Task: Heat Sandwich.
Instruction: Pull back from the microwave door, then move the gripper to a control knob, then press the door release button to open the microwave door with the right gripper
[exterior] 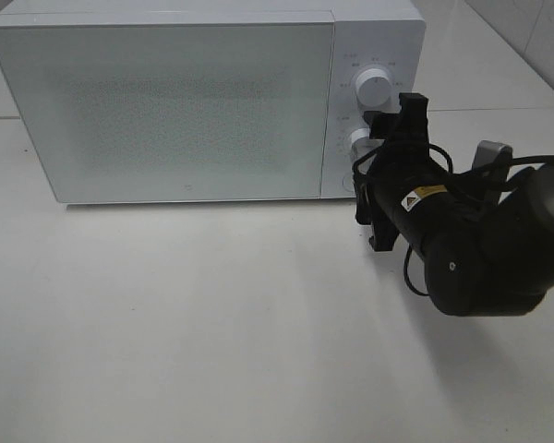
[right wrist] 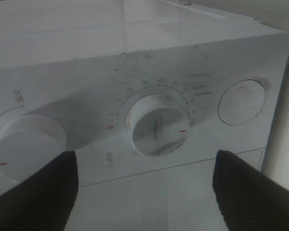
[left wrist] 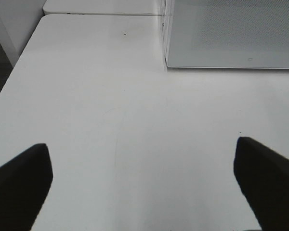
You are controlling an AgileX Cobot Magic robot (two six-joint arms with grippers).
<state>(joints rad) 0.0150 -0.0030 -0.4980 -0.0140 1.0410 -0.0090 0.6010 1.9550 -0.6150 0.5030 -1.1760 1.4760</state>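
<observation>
The sandwich is out of view. The white microwave (exterior: 166, 101) stands at the back of the table with its door shut. My right gripper (exterior: 377, 175) is turned on its side in front of the control panel, open, level with the lower knob (exterior: 358, 141). In the right wrist view that knob (right wrist: 158, 124) sits centred between the two spread fingers of the right gripper (right wrist: 144, 159), and neither finger touches it. My left gripper (left wrist: 142, 154) is open over bare table, with nothing between its fingers (left wrist: 21, 178).
An upper knob (exterior: 373, 86) and a round button (right wrist: 242, 102) share the panel with the lower knob. The microwave's left front corner (left wrist: 166, 57) shows ahead of the left gripper. The white table (exterior: 212, 314) stretches in front of the microwave.
</observation>
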